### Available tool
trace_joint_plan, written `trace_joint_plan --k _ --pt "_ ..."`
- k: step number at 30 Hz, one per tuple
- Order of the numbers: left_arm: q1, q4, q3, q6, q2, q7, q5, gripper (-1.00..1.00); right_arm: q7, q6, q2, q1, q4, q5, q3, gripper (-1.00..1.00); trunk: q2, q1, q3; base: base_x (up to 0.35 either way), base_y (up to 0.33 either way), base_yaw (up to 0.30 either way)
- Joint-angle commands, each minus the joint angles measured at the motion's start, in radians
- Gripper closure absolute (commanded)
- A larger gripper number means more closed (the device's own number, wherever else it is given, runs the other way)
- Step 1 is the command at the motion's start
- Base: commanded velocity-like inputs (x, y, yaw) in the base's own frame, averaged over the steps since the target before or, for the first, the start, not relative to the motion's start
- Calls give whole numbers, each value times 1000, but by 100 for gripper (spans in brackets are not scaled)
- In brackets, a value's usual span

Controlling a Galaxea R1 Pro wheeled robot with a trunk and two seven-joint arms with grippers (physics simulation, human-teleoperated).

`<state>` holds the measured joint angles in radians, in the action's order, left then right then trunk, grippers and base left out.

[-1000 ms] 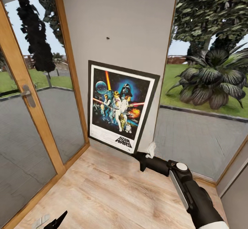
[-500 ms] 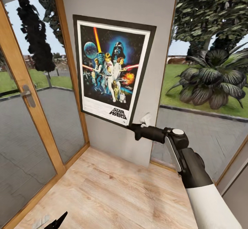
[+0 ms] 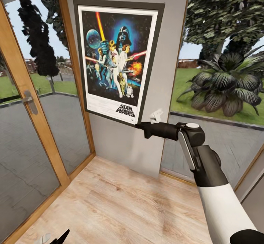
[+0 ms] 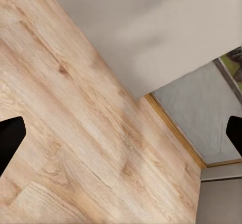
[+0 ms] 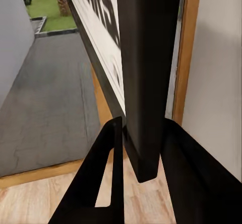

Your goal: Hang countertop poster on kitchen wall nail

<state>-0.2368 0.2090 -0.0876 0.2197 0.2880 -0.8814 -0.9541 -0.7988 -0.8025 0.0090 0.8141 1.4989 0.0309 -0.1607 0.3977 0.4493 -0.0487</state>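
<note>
While my right gripper [image 3: 141, 126] clamps the lower right corner of the Star Wars poster [image 3: 117, 57], it is held up off the floor in front of the grey wall panel [image 3: 165, 53]. My left gripper [image 4: 121, 135] hangs spread open above the wood plank floor [image 3: 121, 203].

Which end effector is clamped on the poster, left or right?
The right end effector: its dark fingers pinch the lower right corner of the poster, held in the air in front of the grey wall panel. The left end effector hangs open over the wood floor, holding nothing.
</note>
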Motion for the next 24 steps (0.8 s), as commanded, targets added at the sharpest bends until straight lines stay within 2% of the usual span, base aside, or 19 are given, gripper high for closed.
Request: trace_joint_plan --k 1,4,6,12,21,24 --pt "-1 -1 -9 6 1 -1 -7 -100 -2 -10 1 5 0 5 1 100 2 1 -2 0 0 0" --pt "-1 -1 -12 6 1 -1 -6 -100 25 -12 4 31 -4 -12 0 100 2 1 -2 0 0 0" --pt "-1 -1 -11 6 2 -2 -7 -100 71 -17 5 73 -8 -23 0 100 2 1 -2 0 0 0" --pt "-1 -1 -11 6 3 -3 -8 -100 92 -56 7 100 -9 -29 -2 100 2 1 -2 23 0 0" --pt "-1 0 -11 6 4 -5 -8 -100 96 -88 8 107 -10 -26 -3 100 2 1 -2 291 0 0" --pt "-1 0 -11 6 5 -5 -8 -100 97 -120 14 118 -10 -25 -3 100 2 1 -2 333 2 0"
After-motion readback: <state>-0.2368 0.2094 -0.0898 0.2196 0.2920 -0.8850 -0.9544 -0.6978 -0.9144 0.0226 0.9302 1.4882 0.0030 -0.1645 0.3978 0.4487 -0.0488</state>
